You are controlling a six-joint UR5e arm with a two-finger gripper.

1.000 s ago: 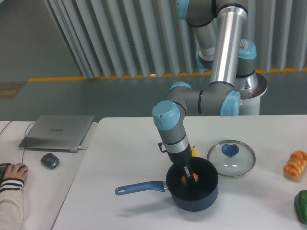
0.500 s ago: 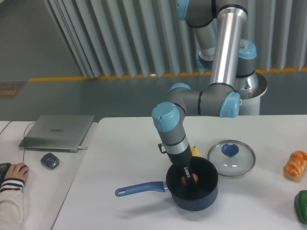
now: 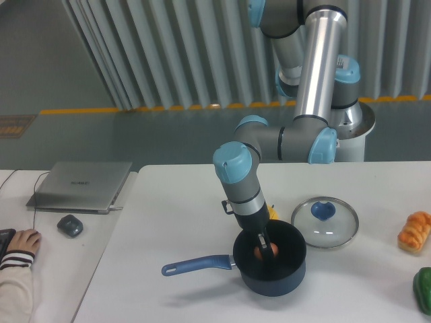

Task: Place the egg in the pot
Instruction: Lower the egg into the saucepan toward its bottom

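The dark navy pot [image 3: 271, 264] with a long blue handle [image 3: 196, 264] stands on the white table near its front. My gripper [image 3: 264, 247] reaches down inside the pot. The small brown-orange egg [image 3: 272, 251] shows between its fingers, low inside the pot's black interior. One dark finger [image 3: 261, 242] crosses in front of the egg and hides part of it. The fingers look closed on the egg.
A glass lid with a blue knob [image 3: 324, 221] lies right of the pot. A bumpy orange bread-like item [image 3: 415, 231] and a green object [image 3: 423, 289] sit at the right edge. A yellow item [image 3: 272, 214] peeks out behind the gripper. A laptop [image 3: 81, 186], a mouse [image 3: 70, 225] and a person's hand [image 3: 20, 242] are at the left.
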